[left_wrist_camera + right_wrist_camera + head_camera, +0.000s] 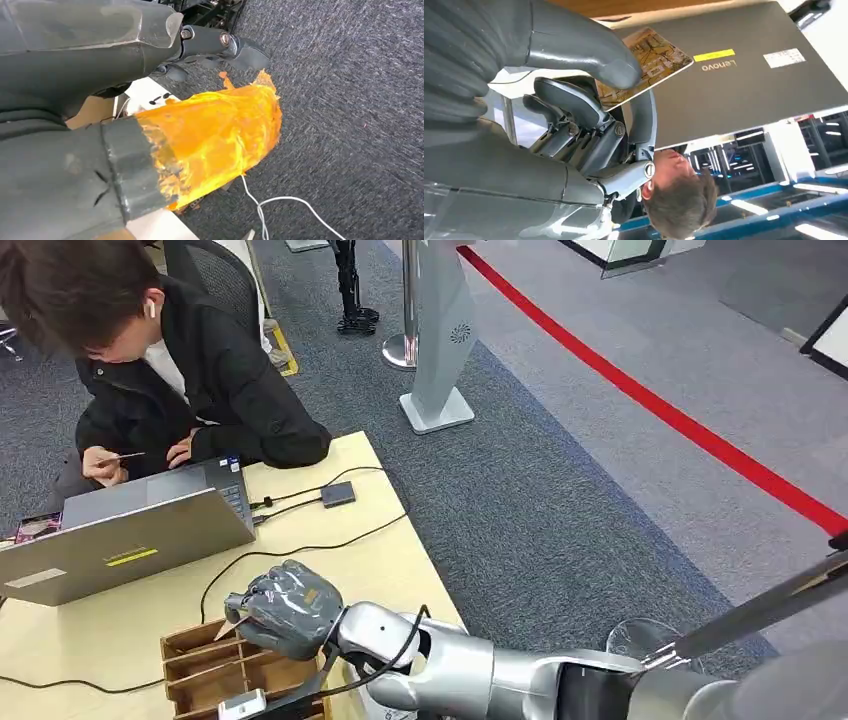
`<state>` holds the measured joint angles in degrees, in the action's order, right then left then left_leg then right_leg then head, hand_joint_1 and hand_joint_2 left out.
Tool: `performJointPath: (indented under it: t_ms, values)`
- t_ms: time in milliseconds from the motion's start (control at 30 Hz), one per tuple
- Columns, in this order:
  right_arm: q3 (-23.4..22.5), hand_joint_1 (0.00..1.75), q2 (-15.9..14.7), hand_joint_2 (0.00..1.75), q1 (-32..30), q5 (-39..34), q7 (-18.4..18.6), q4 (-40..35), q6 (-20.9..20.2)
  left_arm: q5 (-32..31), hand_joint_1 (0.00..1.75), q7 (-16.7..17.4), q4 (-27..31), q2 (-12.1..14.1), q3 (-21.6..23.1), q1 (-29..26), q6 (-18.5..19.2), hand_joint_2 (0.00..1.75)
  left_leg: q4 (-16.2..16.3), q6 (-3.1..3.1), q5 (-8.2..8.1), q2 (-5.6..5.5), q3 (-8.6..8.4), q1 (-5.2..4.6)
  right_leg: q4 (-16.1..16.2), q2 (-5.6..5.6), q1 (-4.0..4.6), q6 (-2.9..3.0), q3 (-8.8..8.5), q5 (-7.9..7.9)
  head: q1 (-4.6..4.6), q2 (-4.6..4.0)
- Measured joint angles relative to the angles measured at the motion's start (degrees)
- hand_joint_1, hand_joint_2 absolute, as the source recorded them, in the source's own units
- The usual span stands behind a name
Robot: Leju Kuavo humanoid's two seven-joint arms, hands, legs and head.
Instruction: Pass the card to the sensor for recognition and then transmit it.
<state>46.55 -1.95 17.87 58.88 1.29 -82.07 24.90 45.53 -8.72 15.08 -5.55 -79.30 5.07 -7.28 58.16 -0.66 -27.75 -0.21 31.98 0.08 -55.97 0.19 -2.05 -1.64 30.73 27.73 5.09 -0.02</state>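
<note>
My right hand hovers above a wooden compartment box at the table's near edge. In the right wrist view this hand pinches a picture-printed card between its thumb and a finger, in front of the grey laptop lid. A small dark sensor box lies on the wooden table beyond the hand, wired to the laptop. My left hand, its thumb wrapped in orange tape, hangs over grey carpet and holds nothing.
A person in black sits behind the laptop at the table's far side, holding a thin card. Black cables cross the table. The camera on my right arm's bracket hangs over the box's near end. Stanchion bases stand on the carpet.
</note>
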Motion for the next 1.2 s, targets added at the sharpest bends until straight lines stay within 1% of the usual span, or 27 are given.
performJointPath:
  t_ms: [300,333,400,600,800,867,967,1067,1167,1200]
  values:
    - [-1.14,1.73,-0.74,1.75,-1.24,0.09,-0.79,-3.15,1.79,0.0,0.0,0.0,0.0,0.0,0.04,-0.02,-0.09,0.0,0.0,0.0,-0.01,0.0,0.01,0.0,0.0,0.0,0.0,0.0,0.01,0.0,-0.02,0.0]
    - [-1.22,1.69,-0.81,1.75,-1.33,0.11,-0.83,-3.49,2.03,0.0,0.0,0.0,0.0,-0.02,0.07,-0.02,-0.11,0.0,0.0,0.0,-0.01,0.0,0.01,0.0,0.0,0.0,0.0,0.0,0.01,0.0,-0.02,0.0]
    - [-1.29,1.75,-0.98,1.75,-1.44,0.17,-1.01,-4.04,2.38,0.0,0.0,0.0,0.0,0.0,0.07,-0.03,-0.13,0.0,0.0,0.0,0.0,0.0,0.01,0.0,0.0,0.0,0.0,0.0,0.01,0.0,0.0,0.0]
    - [-1.73,1.75,-1.16,1.75,-1.69,0.53,-1.62,-5.27,3.24,0.0,0.0,0.0,0.0,0.0,0.22,-0.02,-0.2,0.0,0.0,0.0,0.0,0.0,0.01,0.0,0.0,0.0,0.0,0.0,0.01,0.0,0.0,0.0]
    - [-2.38,1.73,-1.16,1.75,-1.72,1.2,-2.54,-5.99,5.29,0.0,0.0,0.0,0.0,0.0,0.7,-0.02,-0.2,0.0,0.0,0.0,0.0,0.0,0.01,0.0,0.0,0.0,0.0,0.0,0.0,0.0,0.0,0.0]
    - [-2.51,1.75,-1.16,1.75,-1.71,1.4,-2.71,-6.01,5.92,0.0,0.0,0.0,0.0,0.0,0.87,-0.02,-0.2,0.0,0.0,0.0,0.0,0.0,0.01,0.0,0.0,0.0,0.0,0.0,0.0,0.0,-0.02,0.0]
    - [-2.73,1.75,-1.16,1.75,-1.63,2.08,-2.78,-6.01,6.23,0.0,0.0,0.0,0.0,0.0,0.98,-0.02,-0.2,0.0,0.0,0.0,0.0,0.0,0.02,0.0,0.0,0.0,0.0,0.0,0.0,0.0,-0.02,0.0]
    - [-2.99,1.75,-1.11,1.75,-1.37,2.12,-2.8,-5.99,6.64,0.0,0.0,-0.35,0.0,0.0,1.24,-0.02,-0.13,0.0,0.0,0.0,0.0,-0.01,0.02,0.0,0.0,-0.01,0.0,0.0,0.0,0.0,0.0,0.0]
    - [-3.45,1.73,-1.07,1.75,-0.91,2.14,-2.8,-5.92,6.99,0.0,0.0,-1.82,0.0,0.0,1.46,0.0,1.31,0.0,0.0,0.0,0.0,0.0,0.02,0.0,0.0,0.0,0.0,0.0,0.0,0.0,0.0,0.0]
    - [-3.69,1.75,-0.98,1.75,-0.82,2.19,-2.8,-5.88,6.99,0.0,0.0,-2.25,0.0,0.02,1.55,0.02,1.95,0.0,0.0,0.0,0.0,-0.01,0.02,0.0,0.0,0.0,0.0,0.0,0.0,0.0,0.0,0.0]
